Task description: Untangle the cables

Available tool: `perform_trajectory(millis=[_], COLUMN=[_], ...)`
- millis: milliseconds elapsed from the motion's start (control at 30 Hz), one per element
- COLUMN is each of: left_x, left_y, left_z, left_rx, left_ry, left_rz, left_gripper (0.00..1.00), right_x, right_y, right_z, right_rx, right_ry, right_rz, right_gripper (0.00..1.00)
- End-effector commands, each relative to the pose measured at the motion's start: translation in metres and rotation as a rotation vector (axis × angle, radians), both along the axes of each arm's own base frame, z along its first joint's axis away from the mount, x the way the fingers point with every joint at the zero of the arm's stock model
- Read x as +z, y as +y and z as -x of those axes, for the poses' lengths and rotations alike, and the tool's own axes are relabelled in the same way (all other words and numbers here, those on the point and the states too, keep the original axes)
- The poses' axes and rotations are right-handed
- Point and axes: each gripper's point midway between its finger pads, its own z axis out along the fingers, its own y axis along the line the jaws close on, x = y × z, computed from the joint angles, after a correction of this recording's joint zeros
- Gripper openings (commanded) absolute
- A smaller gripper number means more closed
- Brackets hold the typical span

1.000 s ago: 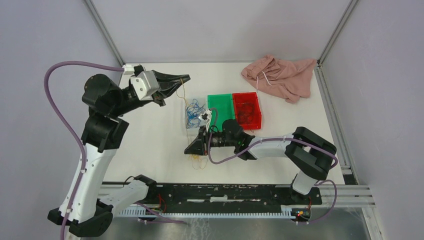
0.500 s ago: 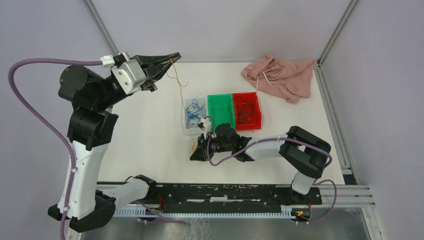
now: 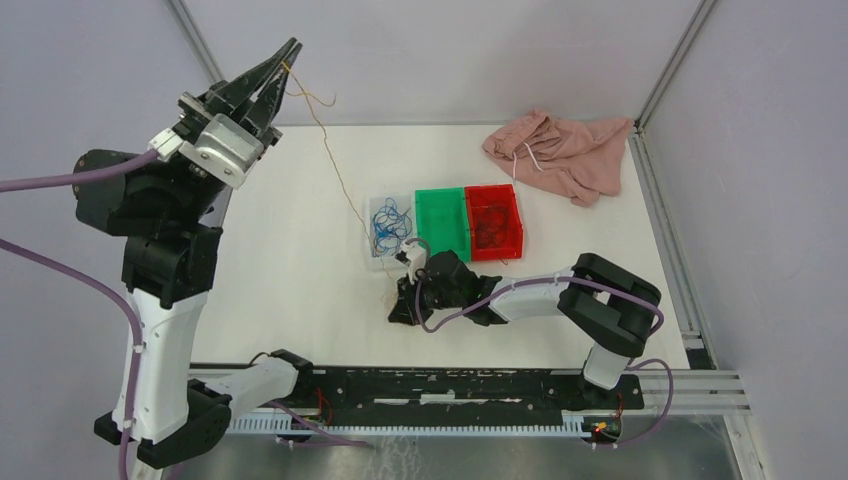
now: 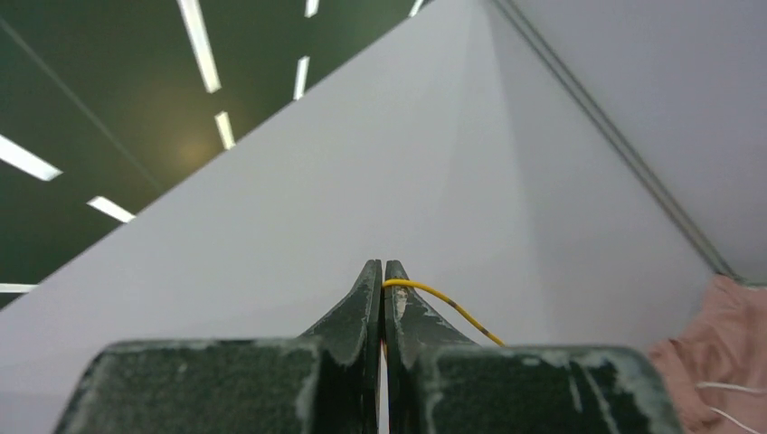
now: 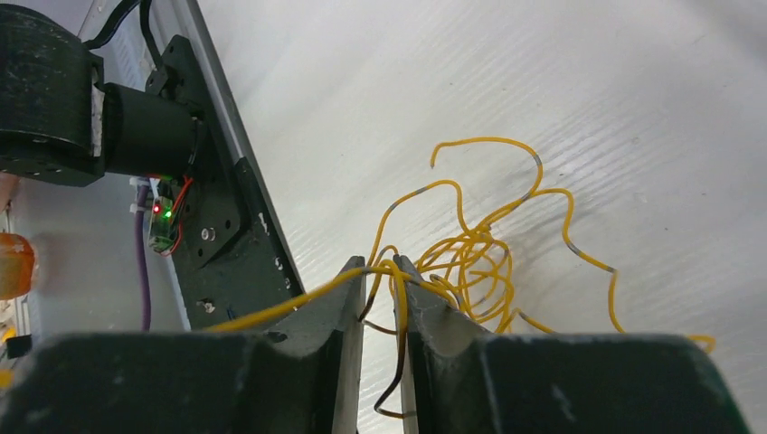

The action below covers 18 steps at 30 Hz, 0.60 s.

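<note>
Top external shows your left tool (image 3: 291, 47) high at the upper left, clamped on one yellow cable (image 3: 330, 165) that slants down toward centre. Your right tool (image 5: 380, 271) sits slightly apart at the yellow clump (image 5: 475, 262) on the surface (image 3: 300, 270), with strands crossing its gap.

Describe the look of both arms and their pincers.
The left arm and right arm match: white links between bulky black joints, each with a thick purple cable looping alongside. A silver-grey block sits behind the left pincer. It and the right pincer each have two black tapering fingers, scuffed pale along the edges.
</note>
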Motion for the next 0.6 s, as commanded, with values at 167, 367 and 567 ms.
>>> perform_trajectory(millis=[167,367,567], left_x=[0.088,0.126,0.153], left_y=[0.095,0.124,0.141], left_z=[0.037,0.072,0.097], left_rx=[0.414,0.503,0.545], left_ry=[-0.43,-0.58,-0.674], left_rz=[0.34,0.445,0.526], left_gripper=[0.03,0.03,0.03], right_x=[0.001,0.0,-0.006], right_y=[0.003,0.001,-0.004], right_z=[-0.014,-0.017,-0.02], right_rx=[-0.067,-0.084,-0.112], right_ry=[-0.061,-0.071,-0.077], right_rz=[-0.008,-0.001,0.026], right_gripper=[0.27,0.29,0.3])
